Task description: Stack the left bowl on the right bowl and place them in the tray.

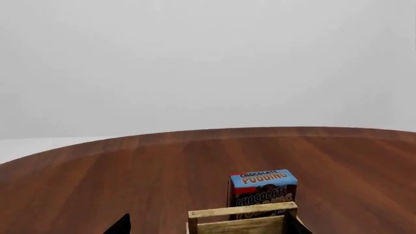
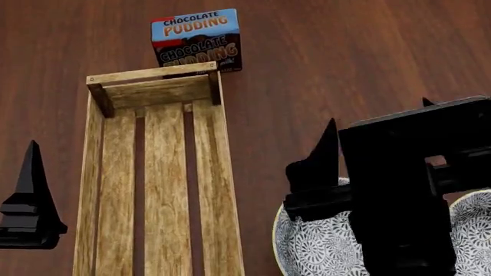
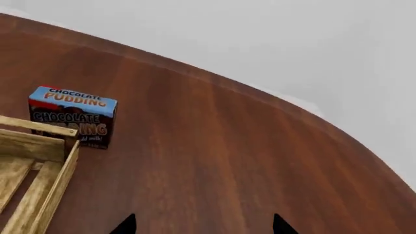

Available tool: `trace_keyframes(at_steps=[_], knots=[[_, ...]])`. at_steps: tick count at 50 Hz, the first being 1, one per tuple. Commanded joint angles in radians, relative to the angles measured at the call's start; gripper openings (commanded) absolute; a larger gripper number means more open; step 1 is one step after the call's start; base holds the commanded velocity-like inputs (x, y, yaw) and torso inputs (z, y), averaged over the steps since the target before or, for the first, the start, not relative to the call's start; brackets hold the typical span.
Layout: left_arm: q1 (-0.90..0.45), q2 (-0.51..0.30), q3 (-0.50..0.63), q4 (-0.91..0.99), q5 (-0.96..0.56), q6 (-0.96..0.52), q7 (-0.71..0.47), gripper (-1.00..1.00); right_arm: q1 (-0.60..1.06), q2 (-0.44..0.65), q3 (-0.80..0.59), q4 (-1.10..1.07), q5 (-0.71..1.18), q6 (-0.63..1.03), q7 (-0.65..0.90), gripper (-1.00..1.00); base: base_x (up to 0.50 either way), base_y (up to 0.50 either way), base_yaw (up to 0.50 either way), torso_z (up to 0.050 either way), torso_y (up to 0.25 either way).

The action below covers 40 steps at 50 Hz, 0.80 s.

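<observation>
Light-wood tray (image 2: 153,184) sits left of centre in the head view: long slatted crate, low sides, corner posts, nothing in it. Far end wall nearly touches the chocolate pudding box (image 2: 196,39), which stands just behind it on the dark wood bench (image 2: 322,63).

My left hand (image 2: 29,207) hangs just outside the tray's left side. Only one black fingertip shows in the head view but two tips, well apart, in the left wrist view, so this hand is spread. Nothing visible in it.

Moving right: my right hand (image 2: 376,172) is over a bowl (image 2: 314,247) near the bottom edge, just right of the tray. The bowl is white with a fine grey lace-like print, shallow with a round rim, mostly hidden by the hand. A second patterned bowl rim (image 2: 472,230) shows at the far right, close beside the first; I can't tell if they touch. The right wrist view shows two fingertips (image 3: 124,225) well apart with bare bench between them, so this hand is spread and holds nothing.

Judgement: still the first step, with no stack made and both bowls outside the tray. Next move needs a rim pinch on the left bowl, a lift clear of the neighbour's rim, then centring over the right bowl before release. Risk: a thin rim slipping, or clipping the second bowl on the way.
</observation>
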<state>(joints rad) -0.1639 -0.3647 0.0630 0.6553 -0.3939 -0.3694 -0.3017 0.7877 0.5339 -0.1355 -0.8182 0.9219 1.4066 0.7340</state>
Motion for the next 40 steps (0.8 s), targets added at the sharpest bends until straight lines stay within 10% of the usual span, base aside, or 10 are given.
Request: trace_keyframes(at_steps=[1, 20, 40], knots=[[0.001, -0.008, 0.007, 0.009, 0.008, 0.003, -0.004, 1.0, 0.368, 0.228, -0.147, 0.194, 0.967, 0.093, 0.561, 1.0, 0.0, 0.0, 0.0, 0.0, 0.0], [0.001, -0.015, -0.002, 0.024, -0.024, -0.013, -0.01, 1.0, 0.762, 0.343, -0.646, 0.379, 1.456, 0.06, 0.704, 1.0, 0.0, 0.0, 0.0, 0.0, 0.0], [0.002, -0.019, -0.007, 0.026, -0.039, -0.009, -0.013, 1.0, 0.661, 0.343, -0.584, 0.356, 1.43, 0.109, 0.525, 1.0, 0.0, 0.0, 0.0, 0.0, 0.0]])
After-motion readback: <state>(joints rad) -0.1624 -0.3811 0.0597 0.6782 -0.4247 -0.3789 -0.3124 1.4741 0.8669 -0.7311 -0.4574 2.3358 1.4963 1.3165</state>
